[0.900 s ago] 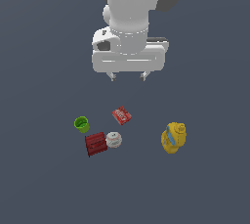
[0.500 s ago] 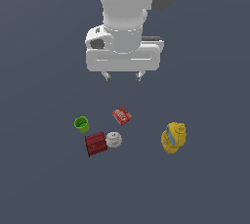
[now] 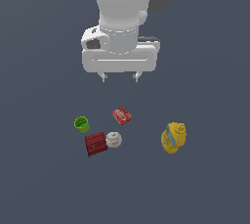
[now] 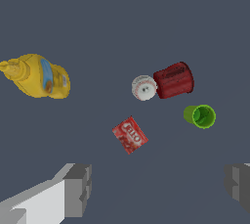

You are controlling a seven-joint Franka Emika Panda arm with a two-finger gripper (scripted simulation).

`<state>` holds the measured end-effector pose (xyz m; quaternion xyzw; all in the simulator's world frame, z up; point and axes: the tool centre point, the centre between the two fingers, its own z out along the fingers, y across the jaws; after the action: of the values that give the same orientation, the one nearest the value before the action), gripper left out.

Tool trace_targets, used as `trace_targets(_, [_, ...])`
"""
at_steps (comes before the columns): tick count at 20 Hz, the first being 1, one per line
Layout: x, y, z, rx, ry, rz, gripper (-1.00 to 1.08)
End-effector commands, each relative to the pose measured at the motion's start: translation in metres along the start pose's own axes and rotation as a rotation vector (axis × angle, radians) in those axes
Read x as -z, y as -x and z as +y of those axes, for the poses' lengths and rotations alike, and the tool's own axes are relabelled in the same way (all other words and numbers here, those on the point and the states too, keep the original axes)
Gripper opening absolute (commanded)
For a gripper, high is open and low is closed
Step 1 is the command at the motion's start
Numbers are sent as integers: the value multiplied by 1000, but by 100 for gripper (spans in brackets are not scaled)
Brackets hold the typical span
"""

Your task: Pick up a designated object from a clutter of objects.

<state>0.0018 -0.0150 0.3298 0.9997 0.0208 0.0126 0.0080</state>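
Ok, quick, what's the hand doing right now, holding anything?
Hand: open, holding nothing, up in the air above the red lettered box.

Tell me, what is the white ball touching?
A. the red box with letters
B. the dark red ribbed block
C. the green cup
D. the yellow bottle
B. The white ball sits right against the dark red ribbed block; the wrist view shows them pressed together too, while the green cup, the red lettered box and the yellow bottle all lie apart from it.
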Motion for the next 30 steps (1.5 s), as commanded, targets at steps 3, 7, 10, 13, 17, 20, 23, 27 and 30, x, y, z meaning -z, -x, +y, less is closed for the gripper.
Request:
trace_targets(3, [-17, -1, 1, 34, 0, -2, 100])
trace_targets(7, [-41, -2, 1, 86, 0, -4, 100])
trace_targets(10, [-65, -1, 1, 138, -1, -6, 100])
trace_targets(13, [-94, 2, 1, 200, -3, -9, 100])
trace_targets(17, [-136, 9, 1, 295, -6, -12, 100])
trace_targets(20, [-167, 17, 0, 366, -9, -14, 100])
trace_targets(23, [-195, 27, -1, 433, -12, -16, 100])
trace_targets(27, [-224, 39, -2, 506, -17, -18, 100])
trace_targets(30, [-241, 48, -3, 548, -19, -18, 100])
